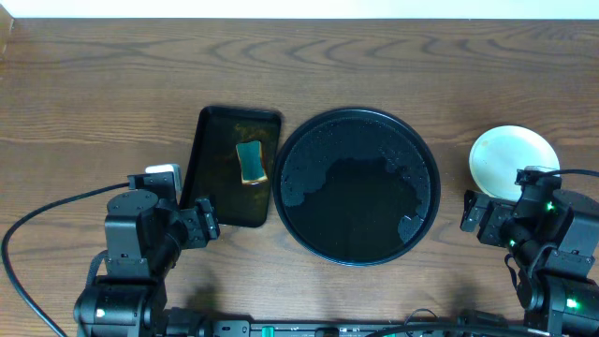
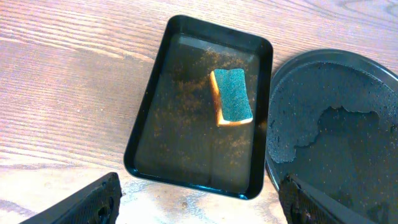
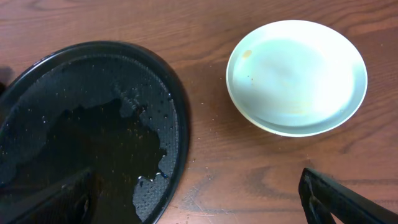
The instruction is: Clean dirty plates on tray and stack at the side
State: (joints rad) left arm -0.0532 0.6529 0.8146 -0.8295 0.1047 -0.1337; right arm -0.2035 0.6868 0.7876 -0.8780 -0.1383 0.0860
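The plate is lying on the table (image 1: 94, 75) right of the wet tray (image 1: 356, 215). Likely light, rigid and slippery, it is inviting a rim grasp. The left pincer (image 2: 200, 186) and right pincer (image 3: 198, 180) are gaping empty.

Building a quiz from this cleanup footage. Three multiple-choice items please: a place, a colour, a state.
1. The sponge lies: A on the bare table; B in the rectangular tray; C in a bowl.
2. Its upper face is: A red; B white; C teal.
3. The round tray is: A wet, nothing on it; B dry; C covered by a cloth.
1 B: it sits inside that tray's rim. 2 C: teal over a yellow-orange body. 3 A: a water film and droplets show.
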